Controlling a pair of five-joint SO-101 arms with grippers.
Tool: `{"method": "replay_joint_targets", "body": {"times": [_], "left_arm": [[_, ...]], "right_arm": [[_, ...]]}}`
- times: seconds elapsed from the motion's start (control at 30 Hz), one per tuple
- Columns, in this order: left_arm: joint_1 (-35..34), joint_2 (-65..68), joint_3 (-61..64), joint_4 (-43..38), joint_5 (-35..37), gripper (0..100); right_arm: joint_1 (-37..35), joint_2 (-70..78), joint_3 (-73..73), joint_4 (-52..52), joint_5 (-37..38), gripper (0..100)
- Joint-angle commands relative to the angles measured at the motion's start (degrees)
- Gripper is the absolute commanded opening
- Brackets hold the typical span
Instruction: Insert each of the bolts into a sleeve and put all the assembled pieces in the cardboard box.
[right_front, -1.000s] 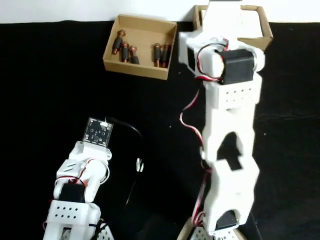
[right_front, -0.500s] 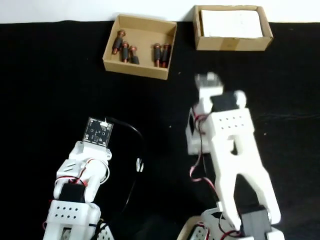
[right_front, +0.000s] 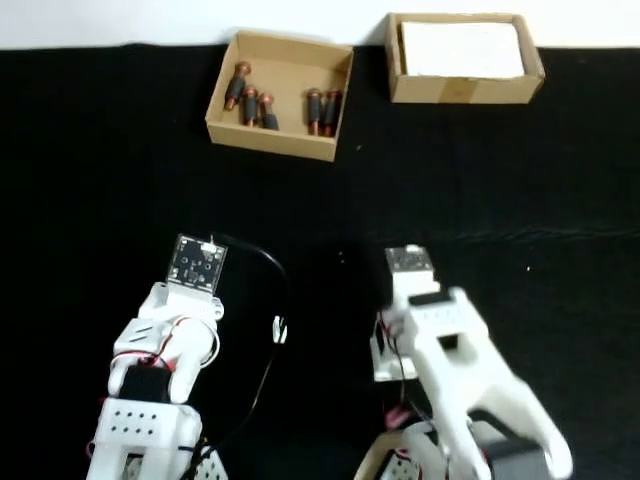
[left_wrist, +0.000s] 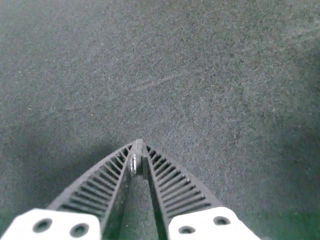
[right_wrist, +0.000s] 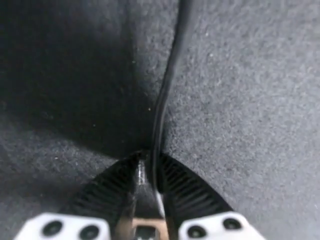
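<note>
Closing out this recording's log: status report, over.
Left gripper shut, right gripper shut, both empty. Five bolts lying in the cardboard box. Black cable beside the right gripper.

arm (right_front: 445, 345) | withdrawn from over far white-filled box (right_front: 465, 88) | now folded low by its base

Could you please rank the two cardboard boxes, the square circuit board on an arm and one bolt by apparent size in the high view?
1. The box with bolts and the box with the white sheet: too alike to rank.
2. The circuit board.
3. A bolt, smallest.
</note>
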Motion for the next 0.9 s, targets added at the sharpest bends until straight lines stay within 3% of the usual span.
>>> {"method": "replay_joint_targets", "body": {"times": [0.0, 0.87], "left_arm": [[0.6, -0.4, 1.5, -0.6, 0.0, 1], [0.6, -0.4, 1.5, -0.6, 0.0, 1]], "right_arm": [[0.7, 0.0, 3.6, -6.4, -0.4, 0.6], [0.7, 0.2, 8.1, -6.7, -0.3, 0.6]]}}
